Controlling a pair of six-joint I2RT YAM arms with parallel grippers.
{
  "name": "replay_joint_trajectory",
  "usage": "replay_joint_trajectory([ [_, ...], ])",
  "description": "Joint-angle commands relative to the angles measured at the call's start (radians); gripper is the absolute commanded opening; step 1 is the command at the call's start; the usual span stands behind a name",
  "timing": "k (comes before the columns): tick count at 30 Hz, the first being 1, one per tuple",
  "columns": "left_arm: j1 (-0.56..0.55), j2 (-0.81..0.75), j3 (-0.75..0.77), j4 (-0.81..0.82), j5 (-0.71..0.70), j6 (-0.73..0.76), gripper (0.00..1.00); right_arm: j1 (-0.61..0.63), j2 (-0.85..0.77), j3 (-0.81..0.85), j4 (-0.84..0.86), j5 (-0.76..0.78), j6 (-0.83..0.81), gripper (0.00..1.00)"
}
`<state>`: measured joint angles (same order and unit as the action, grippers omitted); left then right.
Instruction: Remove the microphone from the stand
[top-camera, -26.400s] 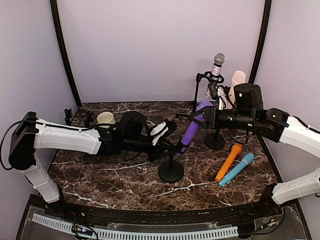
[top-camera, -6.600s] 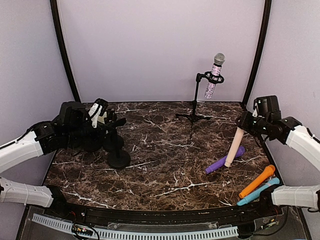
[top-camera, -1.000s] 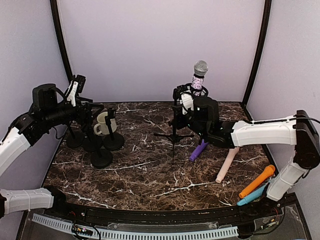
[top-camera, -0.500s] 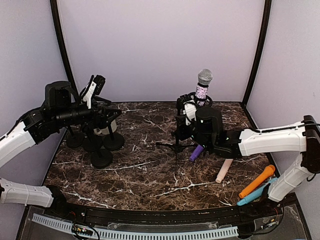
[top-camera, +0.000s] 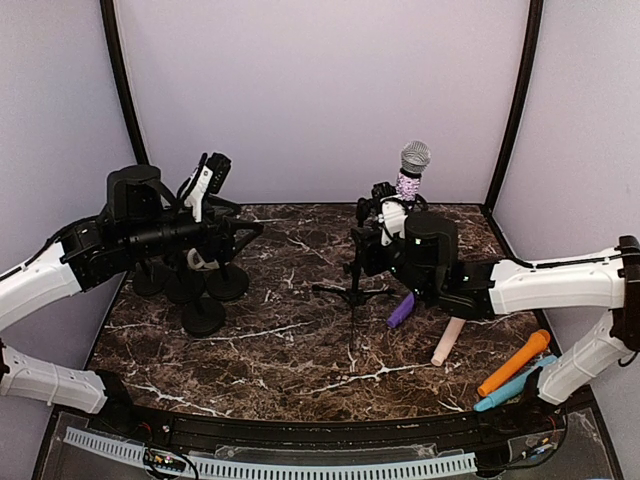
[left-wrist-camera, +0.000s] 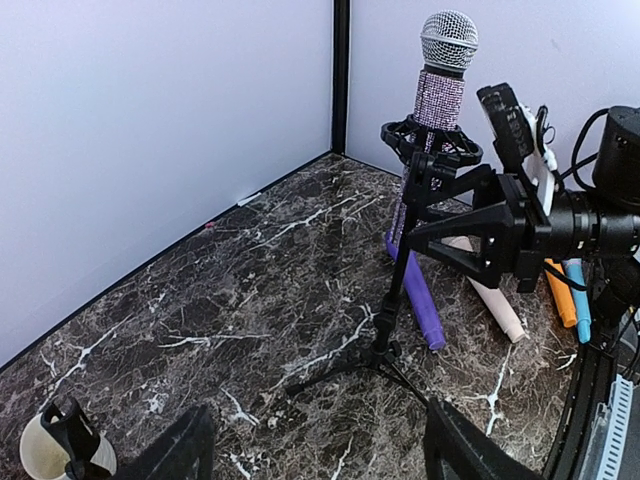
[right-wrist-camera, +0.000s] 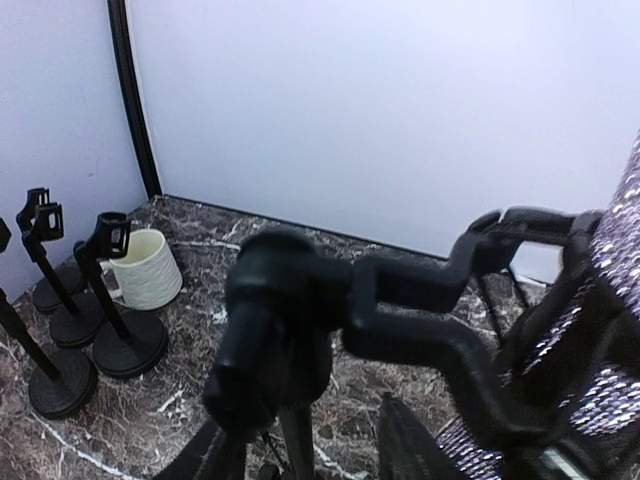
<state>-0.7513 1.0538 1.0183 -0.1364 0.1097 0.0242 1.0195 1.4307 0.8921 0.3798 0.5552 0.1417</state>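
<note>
Glitter mic upright in its clip, right gripper at the pole: tip-over is the main worry.

The microphone (top-camera: 410, 170) stands upright in the clip atop the tripod stand (top-camera: 352, 262), right of centre in the top view, near the back wall. The right gripper (top-camera: 362, 250) sits at the pole just under the clip, jaws parted with the pole between them, clamping nothing. The left gripper (left-wrist-camera: 320, 458) hovers at the left of the frame, open and empty, well apart from the stand. Risks, as I judge them: pulling the mic while the pole is unheld could lift or topple the light tripod. A sideways nudge from the right gripper could do the same. A tipped stand would land among the loose microphones (top-camera: 447, 342) lying on the desk (top-camera: 300, 350) at lower right.
</note>
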Motion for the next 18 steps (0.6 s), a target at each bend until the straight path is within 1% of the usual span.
replay_joint_trajectory([
  [1, -0.050, 0.024, -0.002, 0.082, -0.080, -0.019, 0.74, 0.011, -0.063, -0.028, 0.060, 0.009, 0.012, 0.53],
  [3, -0.077, 0.043, -0.010, 0.110, -0.094, -0.020, 0.74, 0.014, -0.086, -0.044, 0.054, 0.007, 0.011, 0.59],
  [4, -0.098, 0.059, -0.013, 0.117, -0.128, -0.020, 0.73, 0.014, -0.098, -0.053, 0.051, 0.005, 0.012, 0.61],
  [9, -0.174, 0.126, -0.043, 0.180, -0.212, -0.020, 0.72, 0.015, -0.188, -0.120, 0.016, 0.010, 0.060, 0.67],
  [12, -0.201, 0.176, -0.060, 0.224, -0.214, -0.020, 0.70, 0.016, -0.255, -0.178, -0.006, 0.033, 0.104, 0.68],
  [18, -0.223, 0.285, -0.047, 0.307, -0.186, -0.006, 0.65, 0.014, -0.374, -0.265, -0.058, 0.084, 0.182, 0.72],
])
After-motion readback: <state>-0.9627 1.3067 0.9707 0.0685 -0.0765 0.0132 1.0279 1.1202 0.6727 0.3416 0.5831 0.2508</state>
